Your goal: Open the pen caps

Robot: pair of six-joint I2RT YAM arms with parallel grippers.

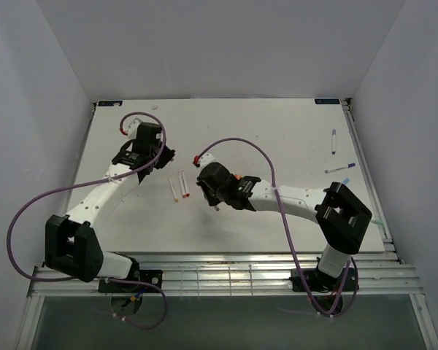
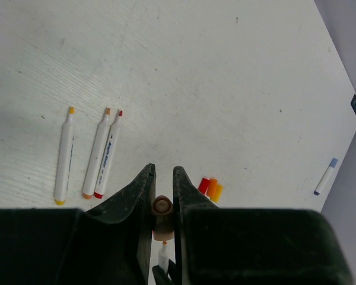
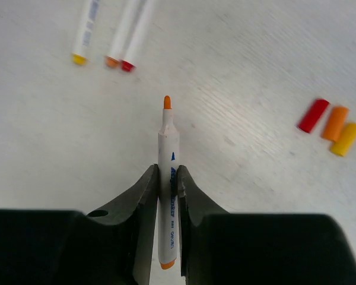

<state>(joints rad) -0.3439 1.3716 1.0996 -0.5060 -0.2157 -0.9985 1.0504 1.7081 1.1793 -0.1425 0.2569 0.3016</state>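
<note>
Endwise to us, a brownish pen cap (image 2: 162, 206) sits pinched in the left gripper (image 2: 164, 172), left of the desk's (image 2: 225, 71) centre. Red, orange and yellow caps (image 2: 212, 188) lie side by side on the desk nearby. The right gripper (image 3: 166, 171) clamps an uncapped orange-tipped pen (image 3: 168, 142).

The table (image 2: 225, 71) looked matt white, faintly wood-grained. Pen barrels (image 2: 64, 157) at left were smooth, slightly glossy plastic. Pen caps (image 3: 335, 123) at right were glossy plastic. The fingers (image 3: 143, 196) were matt black and lightly grainy.
</note>
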